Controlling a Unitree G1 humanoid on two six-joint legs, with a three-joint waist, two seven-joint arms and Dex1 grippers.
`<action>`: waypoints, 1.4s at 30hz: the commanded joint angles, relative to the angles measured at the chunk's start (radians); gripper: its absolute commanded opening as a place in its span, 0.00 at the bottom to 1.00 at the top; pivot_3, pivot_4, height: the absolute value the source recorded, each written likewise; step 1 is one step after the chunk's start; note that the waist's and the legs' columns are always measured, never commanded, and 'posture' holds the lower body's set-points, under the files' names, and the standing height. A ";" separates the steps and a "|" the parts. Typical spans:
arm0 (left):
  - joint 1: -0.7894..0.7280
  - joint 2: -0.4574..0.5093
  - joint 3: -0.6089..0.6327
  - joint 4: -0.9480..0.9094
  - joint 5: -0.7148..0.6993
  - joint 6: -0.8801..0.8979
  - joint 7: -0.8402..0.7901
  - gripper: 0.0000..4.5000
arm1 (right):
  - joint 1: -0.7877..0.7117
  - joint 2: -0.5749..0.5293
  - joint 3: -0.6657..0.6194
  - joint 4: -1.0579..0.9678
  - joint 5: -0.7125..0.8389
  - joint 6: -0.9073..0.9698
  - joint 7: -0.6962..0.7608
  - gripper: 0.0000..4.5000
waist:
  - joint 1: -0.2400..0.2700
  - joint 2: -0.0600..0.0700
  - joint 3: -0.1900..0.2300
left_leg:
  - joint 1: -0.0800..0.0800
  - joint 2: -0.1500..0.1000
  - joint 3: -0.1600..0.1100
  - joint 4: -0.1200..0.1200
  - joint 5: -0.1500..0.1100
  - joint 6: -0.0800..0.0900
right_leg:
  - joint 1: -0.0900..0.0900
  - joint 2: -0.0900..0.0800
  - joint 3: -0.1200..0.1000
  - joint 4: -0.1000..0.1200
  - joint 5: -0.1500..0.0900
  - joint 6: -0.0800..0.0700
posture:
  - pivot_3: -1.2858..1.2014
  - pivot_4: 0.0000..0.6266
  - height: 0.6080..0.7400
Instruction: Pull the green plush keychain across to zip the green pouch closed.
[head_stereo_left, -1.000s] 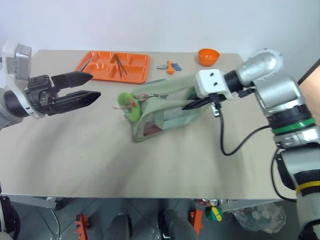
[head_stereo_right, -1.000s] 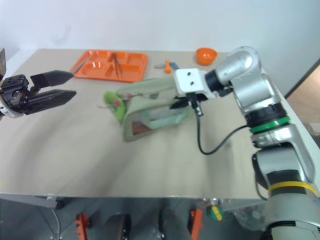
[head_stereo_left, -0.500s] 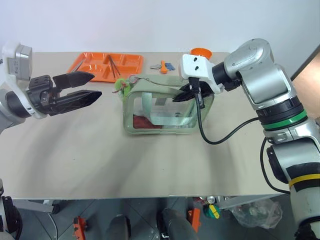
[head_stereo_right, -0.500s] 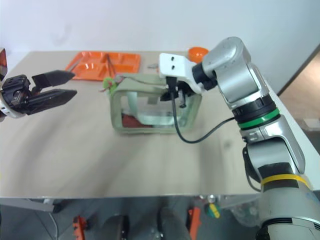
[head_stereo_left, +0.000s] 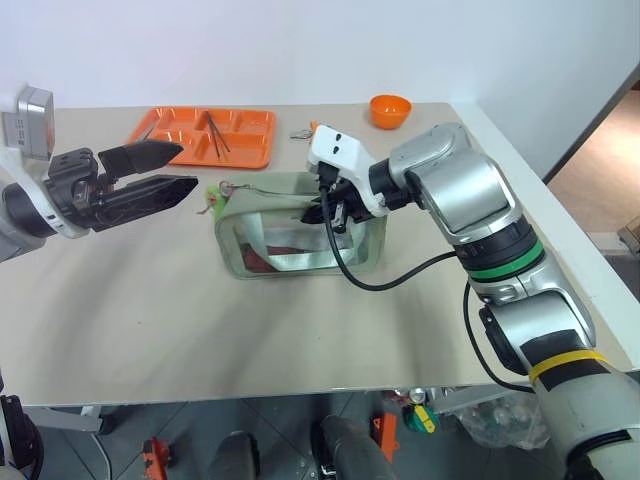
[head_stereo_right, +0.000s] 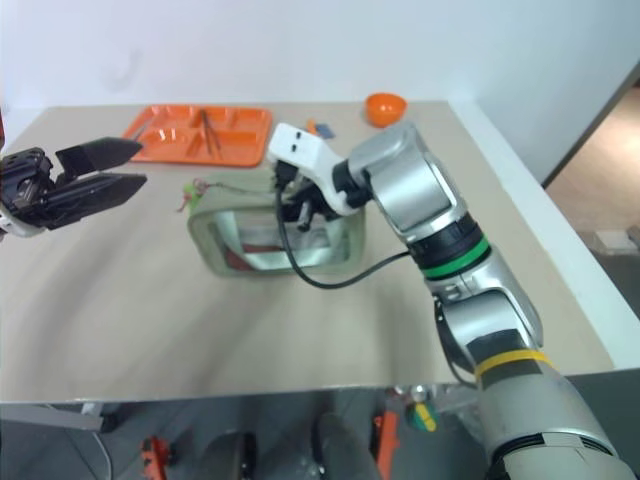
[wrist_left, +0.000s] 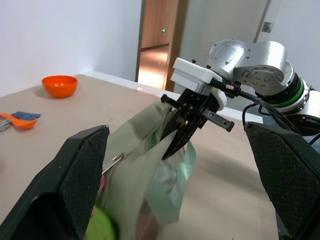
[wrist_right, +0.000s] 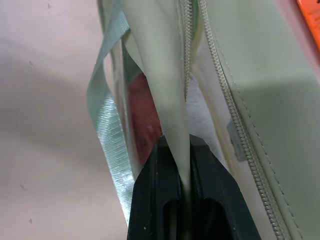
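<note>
The green pouch stands upright mid-table, its clear side window facing me and its top zipper open. My right gripper is shut on a fold of the pouch's top fabric beside the zipper. The green plush keychain hangs at the pouch's left end on a reddish string. My left gripper hovers open just left of the keychain, apart from it, its fingers spread wide. A red item shows inside the pouch.
An orange tray with utensils lies at the back left. An orange bowl sits at the back, and small blue and orange items lie between them. The table's right edge runs close behind my right arm.
The right gripper moved left and rolled its wrist, and the pouch it holds went from tilted to standing upright. The view also shifted. The left gripper stayed put, open.
</note>
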 joint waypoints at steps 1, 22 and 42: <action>-0.001 0.010 0.028 -0.030 -0.021 -0.004 0.007 1.00 | -0.018 -0.010 -0.027 -0.043 0.044 -0.063 0.019 0.08 | -0.001 0.000 0.000 | 0.000 0.001 0.000 0.000 0.000 0.000 | 0.000 0.001 0.000 0.000 0.000 0.000 | 0.52 0.24 1.00; 0.069 0.011 0.061 0.060 -0.009 -0.010 0.025 1.00 | 0.090 -0.333 -0.281 0.003 0.258 -0.296 0.208 0.51 | 0.006 0.000 0.000 | -0.001 -0.002 0.000 -0.002 0.000 0.000 | 0.000 0.000 0.000 -0.002 -0.003 0.001 | 0.52 0.24 1.00; 0.065 0.002 0.058 0.082 -0.001 -0.007 0.037 1.00 | 0.294 -0.392 -0.269 -0.057 0.214 -0.365 0.077 0.51 | 0.005 0.000 0.000 | -0.001 -0.006 0.001 -0.002 0.000 0.000 | 0.000 -0.005 0.001 -0.002 -0.004 0.004 | 0.52 0.24 1.00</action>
